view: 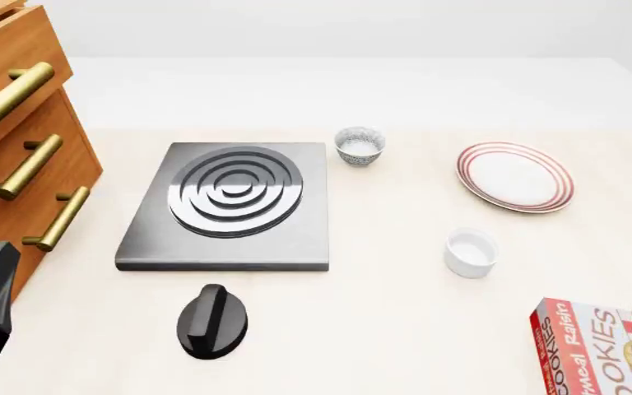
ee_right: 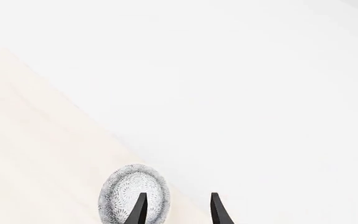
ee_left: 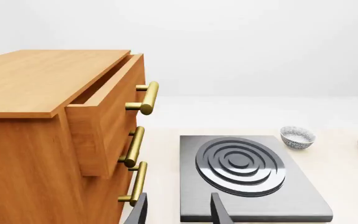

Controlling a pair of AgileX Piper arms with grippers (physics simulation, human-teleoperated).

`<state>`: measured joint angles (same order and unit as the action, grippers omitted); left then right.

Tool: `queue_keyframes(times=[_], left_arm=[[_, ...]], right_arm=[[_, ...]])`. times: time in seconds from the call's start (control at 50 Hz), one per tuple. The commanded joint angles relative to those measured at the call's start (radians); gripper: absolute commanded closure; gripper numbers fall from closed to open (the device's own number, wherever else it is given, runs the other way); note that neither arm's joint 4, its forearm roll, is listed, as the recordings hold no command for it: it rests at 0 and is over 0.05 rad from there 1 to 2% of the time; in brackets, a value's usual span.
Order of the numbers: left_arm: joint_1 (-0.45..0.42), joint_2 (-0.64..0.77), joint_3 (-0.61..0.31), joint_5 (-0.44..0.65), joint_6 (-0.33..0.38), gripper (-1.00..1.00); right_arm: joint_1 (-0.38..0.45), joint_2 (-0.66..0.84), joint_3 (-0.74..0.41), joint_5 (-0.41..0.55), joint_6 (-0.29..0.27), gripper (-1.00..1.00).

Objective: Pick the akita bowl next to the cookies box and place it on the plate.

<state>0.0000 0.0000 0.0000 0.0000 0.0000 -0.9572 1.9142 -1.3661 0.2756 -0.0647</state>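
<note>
An akita bowl (ee_right: 126, 193), grey-and-white speckled, lies close to the table's edge in the right wrist view, its patterned outside facing the camera. My right gripper (ee_right: 175, 210) is open just before it, and one finger overlaps the bowl's side. That bowl and the right gripper are outside the front view. The cookies box (view: 607, 350) lies at the front right corner. The plate (view: 513, 175) with red rings sits at the back right. A second speckled bowl (view: 360, 146) stands by the stove, far from the box. My left gripper (ee_left: 179, 212) is open and empty near the cabinet.
A grey stove plate (view: 228, 206) with a ringed burner lies left of centre, with a black knob (view: 211, 321) in front of it. A wooden cabinet (view: 14, 156) with brass handles stands at the left, its top drawer pulled out. A plain white cup (view: 471, 252) stands below the plate.
</note>
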Motion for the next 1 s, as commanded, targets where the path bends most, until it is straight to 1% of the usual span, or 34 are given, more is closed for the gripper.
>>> queue_keyframes(times=[0.02,0.48,1.0], left_arm=[[0.000,0.000,0.000,0.000,0.000,-1.00],[0.000,0.000,0.000,0.000,0.000,-1.00],[0.000,0.000,0.000,0.000,0.000,-1.00]], right_arm=[[0.007,0.028,0.012,-0.025,-0.006,-1.00],[0.022,0.087,0.020,-0.060,-0.014,-1.00],[0.029,0.167,-0.011,-0.069,-0.035,-1.00]])
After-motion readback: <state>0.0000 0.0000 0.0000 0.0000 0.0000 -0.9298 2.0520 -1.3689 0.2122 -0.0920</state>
